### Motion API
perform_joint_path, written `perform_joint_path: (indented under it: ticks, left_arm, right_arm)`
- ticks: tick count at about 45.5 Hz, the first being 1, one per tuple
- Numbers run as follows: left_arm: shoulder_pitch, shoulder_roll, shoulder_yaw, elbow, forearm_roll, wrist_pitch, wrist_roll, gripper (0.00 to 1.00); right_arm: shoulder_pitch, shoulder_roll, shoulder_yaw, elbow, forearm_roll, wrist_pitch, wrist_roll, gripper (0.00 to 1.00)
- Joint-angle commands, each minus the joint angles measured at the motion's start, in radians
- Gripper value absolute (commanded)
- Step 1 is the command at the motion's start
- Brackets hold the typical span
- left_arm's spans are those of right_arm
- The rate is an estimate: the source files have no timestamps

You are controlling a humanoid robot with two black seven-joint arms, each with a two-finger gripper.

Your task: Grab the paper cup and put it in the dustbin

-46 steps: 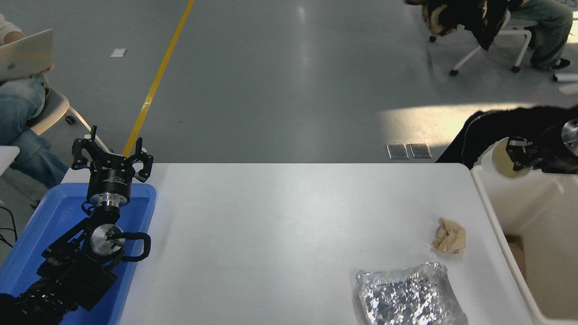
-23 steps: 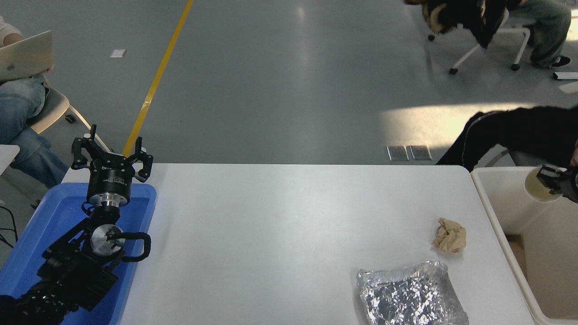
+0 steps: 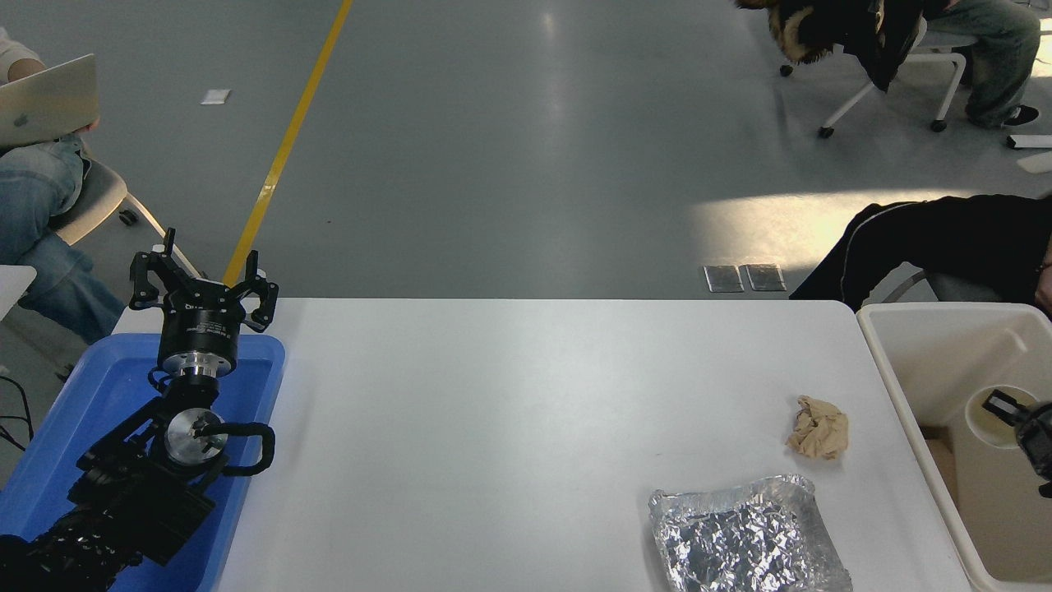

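The paper cup (image 3: 986, 425) is white with a cream inside, and its open mouth faces the camera. It sits low inside the dustbin (image 3: 902, 391), a large off-white bin at the table's right end. My right gripper (image 3: 1006, 405) comes in from the right edge and is shut on the cup's rim, with one black finger over the rim. Most of that arm is cut off by the picture's edge. My left gripper (image 3: 201, 279) is parked open above the blue tray (image 3: 90, 395) at the lower left.
A crumpled tan paper wad (image 3: 818, 428) lies near the bin, and a crinkled foil bag (image 3: 744, 534) sits at the table's front edge. A person in black trousers (image 3: 945, 238) sits behind the bin. Another person with a laptop (image 3: 45, 99) sits at the far left.
My right gripper has carried the cup from above the bin's far rim rightward and down into the bin. The left arm has not moved.
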Motion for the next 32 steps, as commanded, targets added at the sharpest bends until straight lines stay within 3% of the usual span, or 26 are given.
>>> perform_joint_path:
  ticks: [1,2,4,7,12,24,32]
  left_arm:
    - [0.000,0.001,0.000,0.000,0.000,0.000,0.000,0.99]
    - [0.000,-0.001,0.000,0.000,0.000,0.000,0.000,0.99]
    - [0.000,0.001,0.000,0.000,0.000,0.000,0.000,0.99]
    - [0.000,0.001,0.000,0.000,0.000,0.000,0.000,0.99]
    - [0.000,0.001,0.000,0.000,0.000,0.000,0.000,0.99]
    - [0.000,-0.001,0.000,0.000,0.000,0.000,0.000,0.99]
    - [-0.002,0.001,0.002,0.000,0.003,0.000,0.000,0.99]
  right_arm:
    - [-0.038,0.008,0.050,-0.014,0.004,-0.028,-0.021,0.53]
    - [-0.038,0.008,0.049,-0.014,0.002,-0.030,-0.019,0.66]
    - [-0.037,0.008,0.050,-0.014,0.004,-0.031,-0.019,0.82]
    - [-0.035,0.008,0.052,-0.014,0.004,-0.036,-0.019,0.94]
    - [-0.035,0.010,0.053,-0.016,0.004,-0.039,-0.019,0.99]
    - [0.016,0.004,0.053,0.002,0.004,-0.019,-0.006,1.00]
    - [0.141,-0.024,0.058,0.048,0.004,0.065,0.045,1.00]
